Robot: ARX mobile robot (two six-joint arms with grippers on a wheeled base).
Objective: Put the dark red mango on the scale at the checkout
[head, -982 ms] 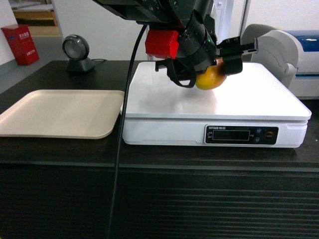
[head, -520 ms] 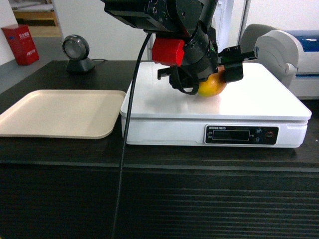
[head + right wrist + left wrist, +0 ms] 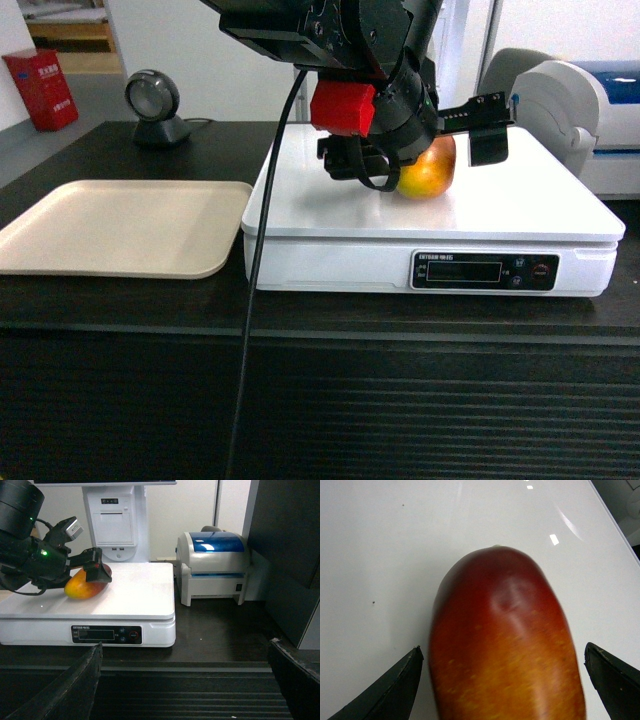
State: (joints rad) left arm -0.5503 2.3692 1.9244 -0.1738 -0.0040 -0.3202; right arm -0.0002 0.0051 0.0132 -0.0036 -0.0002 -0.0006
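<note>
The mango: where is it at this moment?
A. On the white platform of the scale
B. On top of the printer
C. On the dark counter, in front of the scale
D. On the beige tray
A: the mango lies on the white platform of the scale, between the open fingers of the left gripper.

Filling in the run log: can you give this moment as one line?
left end effector: open, straddling dark red mango | mango: resting on scale | right end effector: open, idle, facing checkout
</note>
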